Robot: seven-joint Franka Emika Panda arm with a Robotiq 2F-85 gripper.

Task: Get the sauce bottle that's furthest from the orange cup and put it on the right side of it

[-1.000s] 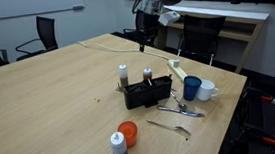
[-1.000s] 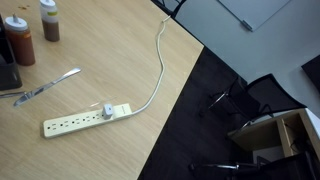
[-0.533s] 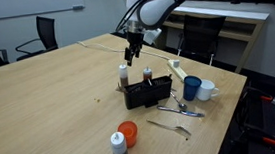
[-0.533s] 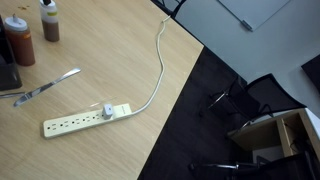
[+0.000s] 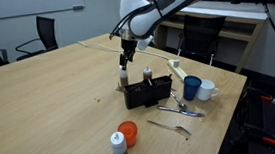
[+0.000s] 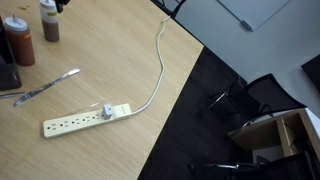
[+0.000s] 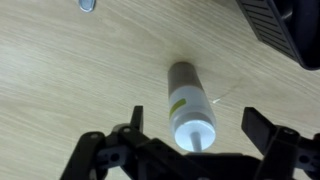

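The sauce bottle (image 5: pixel 124 78) stands upright on the wooden table beside a black box. In the wrist view it shows from above, with a pale body (image 7: pixel 185 95) and a white nozzle tip. My gripper (image 5: pixel 125 60) hangs just above it, open. The two fingers (image 7: pixel 192 122) straddle the bottle's top without touching it. A second sauce bottle (image 5: pixel 148 78) stands just beside it. Both bottles also show in an exterior view (image 6: pixel 18 40) (image 6: pixel 47 18). The orange cup (image 5: pixel 129 134) sits near the table's front edge, next to a grey bottle with a white cap (image 5: pixel 118 149).
The black box (image 5: pixel 147 91) stands close to the bottles and shows in the wrist view (image 7: pixel 290 30). A blue cup (image 5: pixel 192 87), a white mug (image 5: pixel 209 89), cutlery (image 5: pixel 181 109) and a power strip (image 6: pixel 85 118) with its cable lie nearby. Office chairs stand round the table.
The arm has swung from the back of the table forward and down. The gripper now hangs right over the sauce bottle. Nothing on the table has moved.
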